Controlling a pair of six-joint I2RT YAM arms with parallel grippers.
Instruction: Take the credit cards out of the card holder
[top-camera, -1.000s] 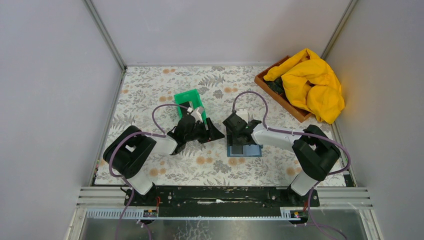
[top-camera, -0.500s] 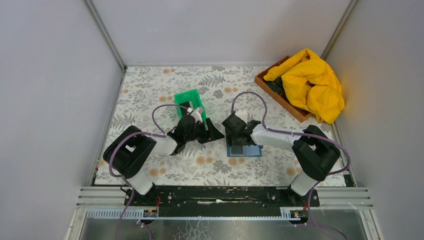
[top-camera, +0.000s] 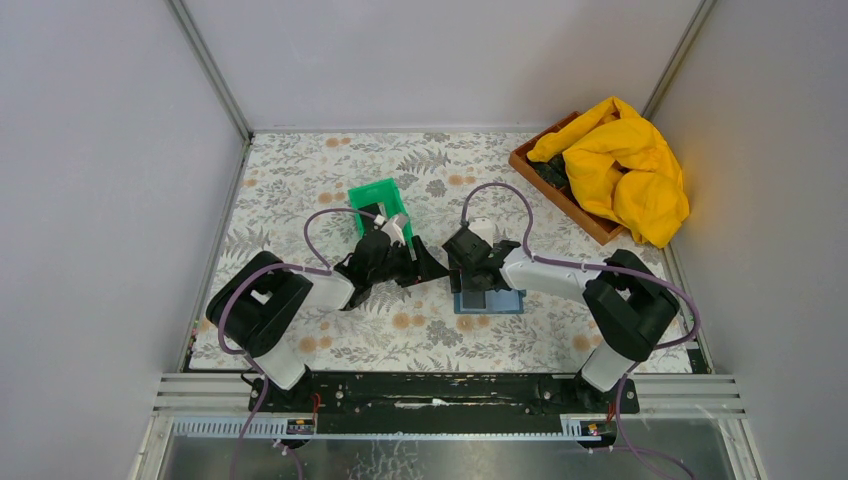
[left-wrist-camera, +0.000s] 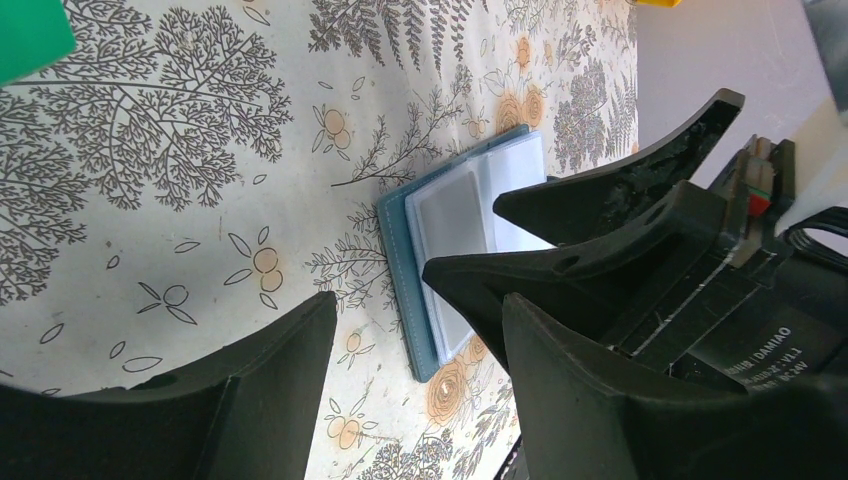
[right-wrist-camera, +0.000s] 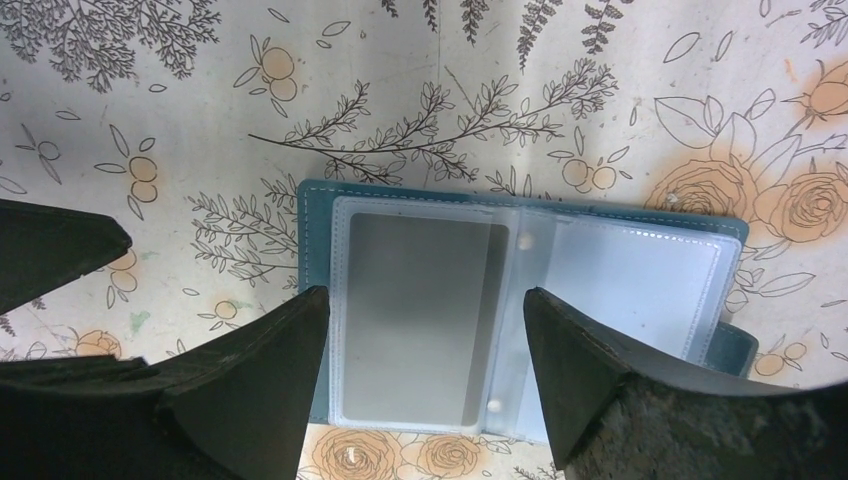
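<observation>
The card holder (right-wrist-camera: 500, 260) lies open on the floral table (top-camera: 300, 170), a grey credit card (right-wrist-camera: 415, 260) in one clear sleeve; seemingly none removed yet. The right gripper (right-wrist-camera: 425, 295) hovers over it, jaws spread; the left gripper (left-wrist-camera: 415, 300) is likewise spread, empty

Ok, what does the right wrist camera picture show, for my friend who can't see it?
An open blue card holder lies flat on a flowery tablecloth, with a grey card tucked inside. The right tool hangs open over it, with one black finger on each side of that card.
</observation>
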